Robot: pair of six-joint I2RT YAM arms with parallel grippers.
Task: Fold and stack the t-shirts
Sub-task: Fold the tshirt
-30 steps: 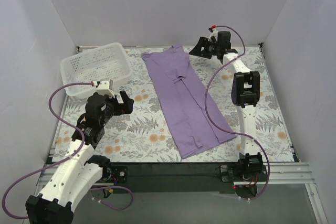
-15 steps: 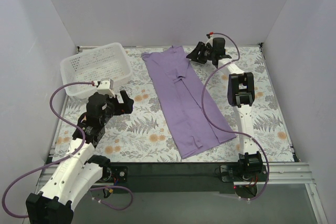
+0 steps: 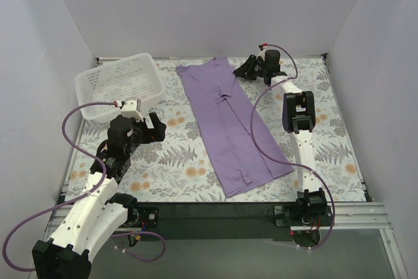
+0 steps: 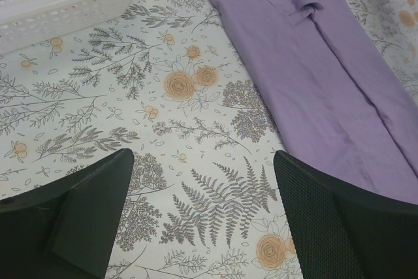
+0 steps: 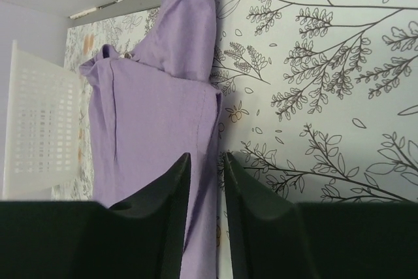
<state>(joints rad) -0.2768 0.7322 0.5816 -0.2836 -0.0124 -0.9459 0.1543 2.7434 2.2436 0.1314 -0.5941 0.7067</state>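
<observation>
Near the basket, the left gripper (image 4: 202,161) hangs spread wide above the floral table (image 3: 163,161), holding nothing. The lavender t-shirt (image 3: 228,122) lies as a long folded strip up the middle. At its far right edge sits the right gripper (image 5: 206,161), fingers nearly together astride the cloth; pinching or not, I cannot tell.

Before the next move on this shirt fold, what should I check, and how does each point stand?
1. Right gripper at the t-shirt's far right edge: ok.
2. Fabric pinched there: cannot tell; a narrow gap shows between the fingers.
3. Left gripper open: ok.
4. Left gripper on the t-shirt: not ok; it hovers over the table beside it.
5. Basket apart from the t-shirt: ok.
</observation>
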